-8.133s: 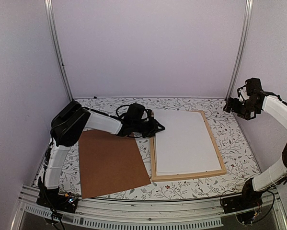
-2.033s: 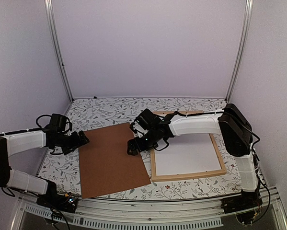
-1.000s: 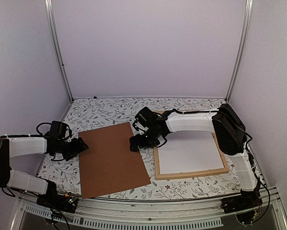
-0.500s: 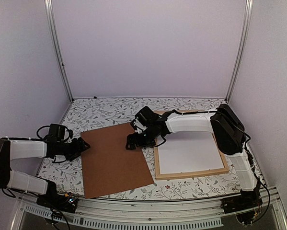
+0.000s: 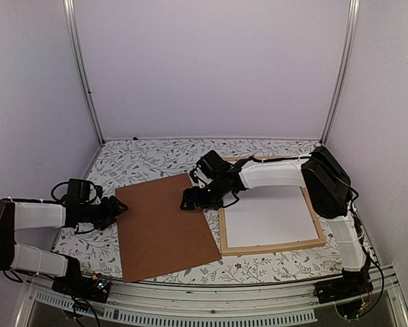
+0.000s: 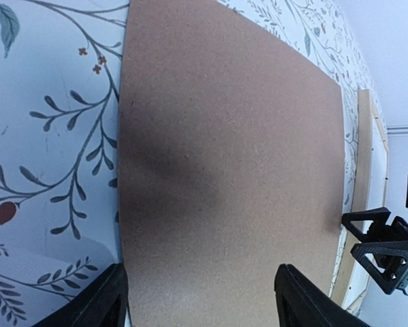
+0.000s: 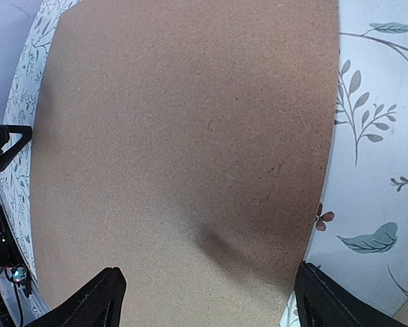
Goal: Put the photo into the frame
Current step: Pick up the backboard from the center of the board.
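The frame (image 5: 272, 248) of light wood lies flat at the right of the table. Inside it lies the photo (image 5: 268, 218), plain white back up. A brown backing board (image 5: 166, 228) lies left of the frame, one corner close to it. My left gripper (image 5: 120, 206) is open, low at the board's left edge. In the left wrist view its fingers (image 6: 103, 308) spread wide over the board (image 6: 224, 170). My right gripper (image 5: 188, 201) is open over the board's far right corner. In the right wrist view its jaws stand wide above the board (image 7: 190, 136).
A floral tablecloth (image 5: 149, 160) covers the table. The right arm (image 5: 272, 174) reaches across the frame's far end. White walls and metal posts (image 5: 81, 68) close in the sides and back. The metal rail (image 5: 210, 306) runs along the near edge.
The board has slid and turned slightly to the right, toward the frame. My left gripper moved leftward to its left edge, jaws opening wider. My right gripper came down to the far corner.
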`<state>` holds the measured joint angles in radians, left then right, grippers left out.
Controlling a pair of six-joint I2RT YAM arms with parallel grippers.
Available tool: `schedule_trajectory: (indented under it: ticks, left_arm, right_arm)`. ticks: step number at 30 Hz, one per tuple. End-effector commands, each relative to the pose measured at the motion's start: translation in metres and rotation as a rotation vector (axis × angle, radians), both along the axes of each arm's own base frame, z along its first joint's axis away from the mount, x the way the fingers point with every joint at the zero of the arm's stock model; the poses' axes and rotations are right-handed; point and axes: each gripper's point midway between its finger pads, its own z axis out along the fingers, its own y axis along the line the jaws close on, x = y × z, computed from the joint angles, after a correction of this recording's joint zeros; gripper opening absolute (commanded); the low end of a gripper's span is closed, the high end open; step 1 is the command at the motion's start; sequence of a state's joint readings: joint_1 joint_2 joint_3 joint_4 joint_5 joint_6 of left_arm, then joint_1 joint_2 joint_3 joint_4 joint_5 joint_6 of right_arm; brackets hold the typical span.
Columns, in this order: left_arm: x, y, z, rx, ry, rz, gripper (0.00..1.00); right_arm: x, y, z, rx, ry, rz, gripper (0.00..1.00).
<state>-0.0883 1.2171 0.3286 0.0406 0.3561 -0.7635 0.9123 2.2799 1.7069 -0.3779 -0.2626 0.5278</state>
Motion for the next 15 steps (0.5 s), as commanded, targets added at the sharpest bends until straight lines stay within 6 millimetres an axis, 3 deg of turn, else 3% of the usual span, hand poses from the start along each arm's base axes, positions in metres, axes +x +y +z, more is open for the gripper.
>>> schedule_trajectory:
  ticks: [1,15]
  left_arm:
    - [0.006,-0.036,0.041,-0.164,-0.13,-0.142,0.76]
    - [0.013,-0.048,0.085,-0.243,-0.286,-0.212,0.75]
  right_arm:
    - [-0.025,0.0,-0.024,-0.016,0.088,0.036,0.9]
    - [-0.027,0.0,-0.027,0.005,0.101,0.052,0.9]
